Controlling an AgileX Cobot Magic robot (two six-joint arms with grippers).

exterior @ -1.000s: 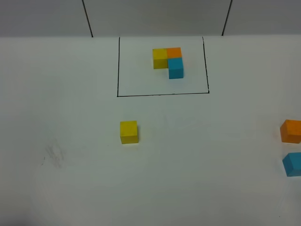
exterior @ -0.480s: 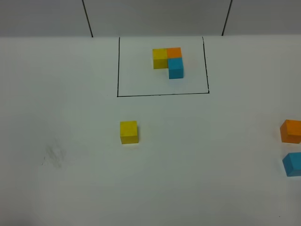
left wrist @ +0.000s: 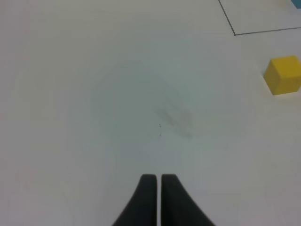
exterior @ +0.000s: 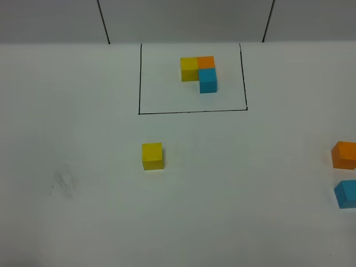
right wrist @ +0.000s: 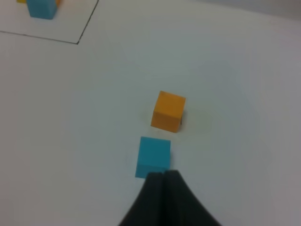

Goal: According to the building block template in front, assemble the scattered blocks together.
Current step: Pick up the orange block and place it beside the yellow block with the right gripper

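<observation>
High overview, two close wrist views.
The high camera looks down on the table; left wrist shares its yellow cube, right wrist its orange cube and blue cube.

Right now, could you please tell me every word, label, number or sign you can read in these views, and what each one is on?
None: there is no readable text in any view.
The loose yellow cube, orange cube and blue cube show plain faces, as does the template.
The black rectangle around it is only a drawn line on the white table.
The faint smudge is a mark, not writing.
</observation>
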